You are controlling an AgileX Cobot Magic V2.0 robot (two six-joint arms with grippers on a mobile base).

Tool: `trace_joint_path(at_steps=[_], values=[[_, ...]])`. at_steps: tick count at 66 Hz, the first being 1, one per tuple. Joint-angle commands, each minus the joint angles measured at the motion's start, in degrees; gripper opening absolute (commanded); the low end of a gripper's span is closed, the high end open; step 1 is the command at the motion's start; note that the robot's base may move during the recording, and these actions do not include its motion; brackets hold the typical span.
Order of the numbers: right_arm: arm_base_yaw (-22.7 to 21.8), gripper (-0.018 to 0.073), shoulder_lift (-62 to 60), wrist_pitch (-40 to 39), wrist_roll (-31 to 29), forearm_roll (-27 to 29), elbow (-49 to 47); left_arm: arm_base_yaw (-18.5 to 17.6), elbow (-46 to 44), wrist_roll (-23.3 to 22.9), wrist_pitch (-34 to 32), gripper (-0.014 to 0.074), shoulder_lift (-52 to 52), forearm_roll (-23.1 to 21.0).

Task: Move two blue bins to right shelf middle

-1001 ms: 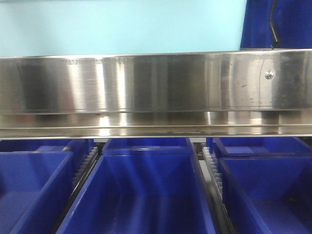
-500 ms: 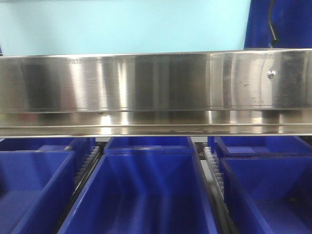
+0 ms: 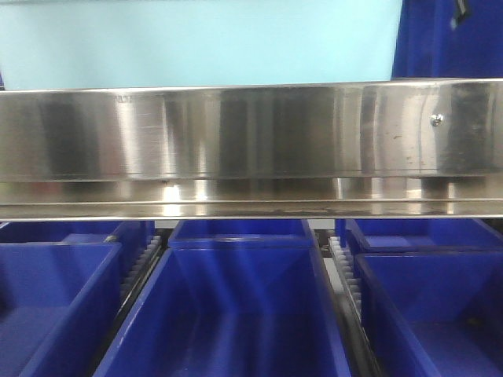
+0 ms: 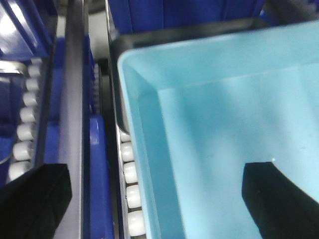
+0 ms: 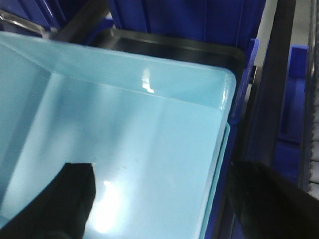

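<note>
steel comes first: a brushed shelf rail (image 3: 251, 141) spans the front view, with three dark blue bins (image 3: 236, 314) side by side beneath it. in the wrist views a pale blue bin (image 4: 224, 124) sits in a roller lane with dark blue walls behind it. the left gripper (image 4: 154, 204) is spread wide, one black finger outside the bin's left wall and one inside. the right gripper (image 5: 164, 204) straddles the right wall just as wide. white rollers (image 4: 130, 199) line the lane. a small screw (image 3: 435, 120) sits in the rail.
</note>
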Motion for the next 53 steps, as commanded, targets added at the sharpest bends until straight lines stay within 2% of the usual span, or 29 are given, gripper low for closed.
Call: trace_joint_path(at_steps=[1, 12, 20, 30, 40, 53], values=[[0.0, 0.0433, -1.9, -0.9, 0.9, -1.8, 1.4, 0.3, 2.0, 0.2, -0.5, 0.0602, -3.1, 0.4], [0.0, 0.0433, -4.2, -0.9, 1.6, -3.2, 9.4, 3.2, 10.7, 0.2, -0.5, 0.0544, -6.6, -0.3], [0.0, 0.0433, -6.4, -0.9, 2.1, -3.2, 15.5, 4.7, 17.4, 0.2, -0.5, 0.0535, -8.5, -3.0], [0.0, 0.0433, -8.4, -0.9, 2.1, -3.2, 21.6, 4.9, 24.7, 0.5, -6.3, 0.0535, -10.0, -8.0], [0.0, 0.0433, -8.5, -2.7, 2.2, -3.2, 26.1, 4.9, 29.9, 0.5, -12.2, 0.0535, -9.7, -8.4], [0.0, 0.0433, -8.4, -8.4, 5.6, -3.2, 32.3, 4.9, 32.5, 0.5, -17.5, 0.0535, -9.0, -9.3]])
